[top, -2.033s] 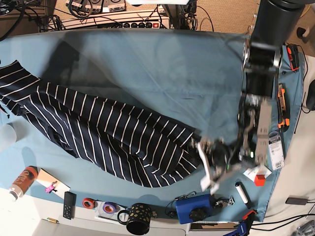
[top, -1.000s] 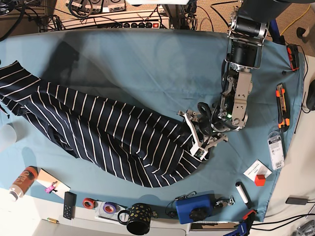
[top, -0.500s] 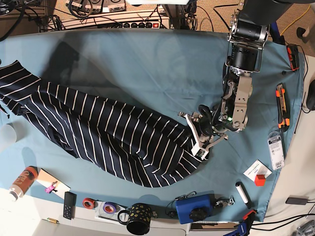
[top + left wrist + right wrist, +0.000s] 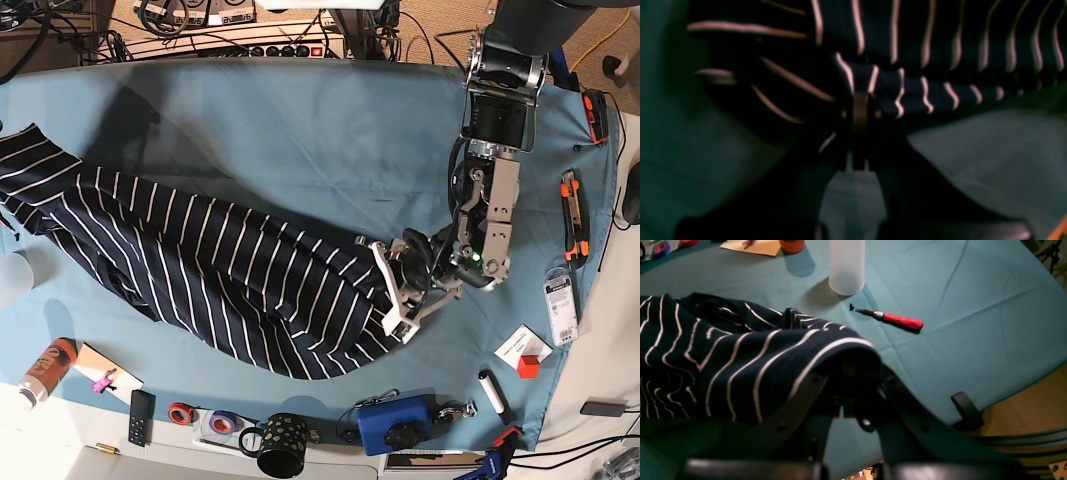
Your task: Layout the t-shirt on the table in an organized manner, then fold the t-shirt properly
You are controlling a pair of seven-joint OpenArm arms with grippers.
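Observation:
The navy white-striped t-shirt (image 4: 220,270) lies stretched in a rumpled band across the teal table (image 4: 300,140), from the left edge toward the middle right. My left gripper (image 4: 388,290) is at the shirt's right end, shut on its edge. The left wrist view shows the left gripper (image 4: 860,110) pinching a fold of the t-shirt (image 4: 923,95) over the table (image 4: 990,150). In the right wrist view my right gripper (image 4: 853,383) is shut on the t-shirt (image 4: 723,356), whose cloth drapes over the fingers. The right arm is outside the base view.
A red screwdriver (image 4: 900,320) and a translucent cup (image 4: 846,266) lie beyond the right gripper, near the table edge (image 4: 1023,380). Along the front edge sit a blue box (image 4: 393,422), a dotted black mug (image 4: 280,445), tape rolls (image 4: 182,412) and an orange bottle (image 4: 45,368). Orange cutters (image 4: 571,215) lie at the right.
My left gripper was open at the shirt's right end, then moved slightly lower and closed on its edge. The shirt's left end has not moved.

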